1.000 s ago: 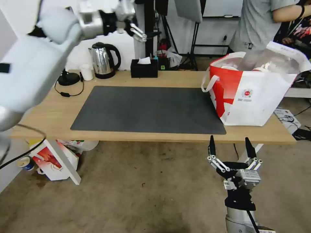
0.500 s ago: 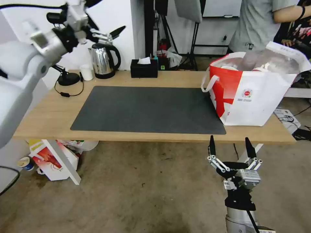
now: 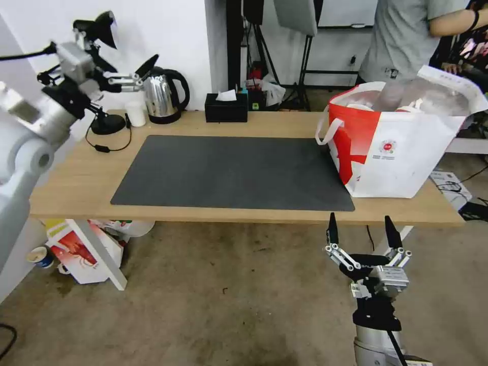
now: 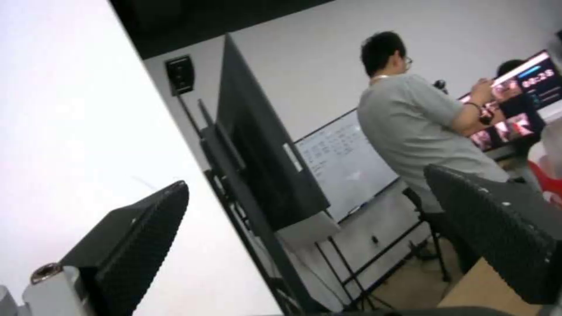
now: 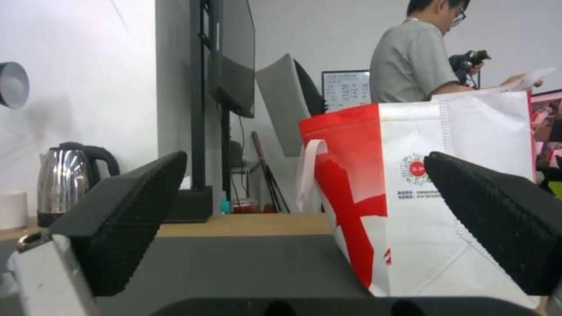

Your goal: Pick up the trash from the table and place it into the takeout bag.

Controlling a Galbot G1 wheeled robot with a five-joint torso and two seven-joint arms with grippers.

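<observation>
The takeout bag point(image 3: 401, 152), white with a red side panel, stands upright on the right end of the table point(image 3: 76, 173); it also shows close up point(image 5: 445, 193) in the right wrist view. White rims of the trash point(image 3: 362, 107) peek out of its open mouth under clear plastic. My left gripper point(image 3: 145, 71) is raised above the table's far left corner, beside the kettle, open and holding nothing point(image 4: 307, 175). My right gripper point(image 3: 361, 229) stands open, fingers up, above table height, just in front of the table's front edge before the bag point(image 5: 305, 154).
A dark grey mat point(image 3: 234, 173) covers the table's middle. A steel kettle point(image 3: 160, 96), a white cup point(image 3: 135, 113), a black desk lamp point(image 3: 104, 122) and a black tissue box point(image 3: 226, 108) line the far edge. A red-and-white bag point(image 3: 76, 249) lies under the table's left end.
My left arm has swung left and down from high over the table's back, bringing its gripper beside the kettle. The right arm and the bag have not moved.
</observation>
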